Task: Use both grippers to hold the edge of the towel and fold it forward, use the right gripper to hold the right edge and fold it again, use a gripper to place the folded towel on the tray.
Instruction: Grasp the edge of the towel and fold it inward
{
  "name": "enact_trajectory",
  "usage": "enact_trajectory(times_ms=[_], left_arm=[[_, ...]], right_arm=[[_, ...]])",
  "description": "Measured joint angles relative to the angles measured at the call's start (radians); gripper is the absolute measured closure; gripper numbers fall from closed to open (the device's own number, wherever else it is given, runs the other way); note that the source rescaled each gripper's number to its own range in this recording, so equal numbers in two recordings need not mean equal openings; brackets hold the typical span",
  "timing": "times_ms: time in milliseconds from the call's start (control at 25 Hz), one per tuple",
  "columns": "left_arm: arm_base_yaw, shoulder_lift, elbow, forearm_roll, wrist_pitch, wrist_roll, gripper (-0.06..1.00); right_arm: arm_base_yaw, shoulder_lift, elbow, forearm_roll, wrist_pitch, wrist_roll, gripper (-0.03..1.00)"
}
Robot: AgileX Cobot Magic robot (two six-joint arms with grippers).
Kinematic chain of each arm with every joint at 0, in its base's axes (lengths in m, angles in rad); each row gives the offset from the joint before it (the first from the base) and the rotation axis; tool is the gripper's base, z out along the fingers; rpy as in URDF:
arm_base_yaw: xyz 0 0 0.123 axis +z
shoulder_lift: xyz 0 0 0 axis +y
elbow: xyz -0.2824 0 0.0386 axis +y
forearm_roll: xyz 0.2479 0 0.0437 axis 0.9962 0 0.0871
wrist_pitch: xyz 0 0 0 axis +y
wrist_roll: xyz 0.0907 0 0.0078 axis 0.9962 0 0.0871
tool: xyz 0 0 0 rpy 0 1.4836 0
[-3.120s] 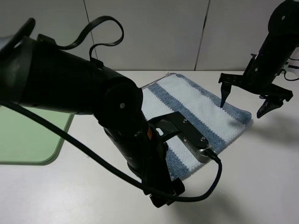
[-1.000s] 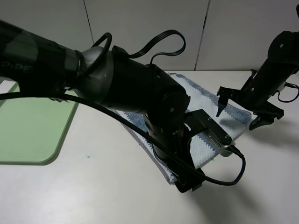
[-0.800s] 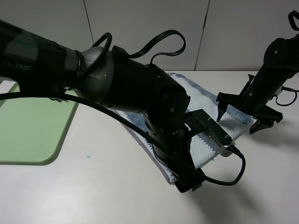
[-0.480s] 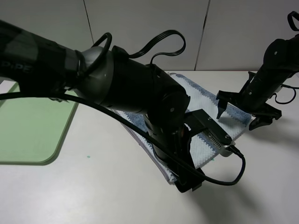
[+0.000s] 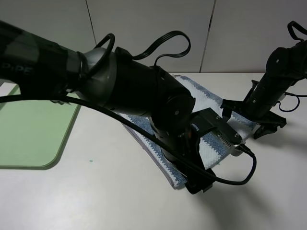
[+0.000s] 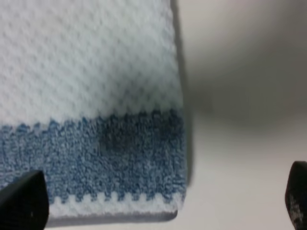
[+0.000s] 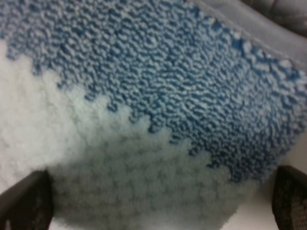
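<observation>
The towel (image 5: 205, 97) lay on the bench (image 5: 96, 201) right of centre, turned at a slant, with one corner pointing toward the front edge and the next toward the right edge. The side joining those two corners was what mattered, because a hand stood at each end of it.

The left hand (image 6: 160, 206) hung over the front corner. It was released, its two fingertips set wide apart, one over the blue stripe and the other over bare bench past the side of the cloth. The right hand (image 7: 157, 201) was low over the right-edge corner, also released. Waffle cloth filled the gap between its fingertips, and the grey hem (image 7: 249, 26) ran across further in.

Whether any tip touched the cloth could not be told.

The cloth stretched away from both hands toward the back edge, so a lift would probably carry that side over in that direction.

The tray (image 5: 33, 129) sat well apart by the left edge, nearer the left arm.
</observation>
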Motion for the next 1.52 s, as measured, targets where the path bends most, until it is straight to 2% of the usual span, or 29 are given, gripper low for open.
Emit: enact_trajectory(times_ms=[560,1000,1160,1520], left_arm=[[-0.001,0.09,-0.016,0.009,0.012,-0.021,-0.05],[-0.001,0.136,-0.026,0.034,0.035,-0.036,0.03],[-0.001,0.136,-0.026,0.064,0.036,-0.038,0.11],[-0.001,0.136,-0.026,0.075,0.032,-0.042,0.39]], right_arm=[[0.0,0.0,0.0,0.006,-0.001,-0.015,-0.03],[0.0,0.0,0.0,0.008,-0.004,-0.016,-0.03],[0.0,0.0,0.0,0.009,-0.004,-0.017,-0.03],[0.0,0.0,0.0,0.009,-0.005,-0.017,-0.03]])
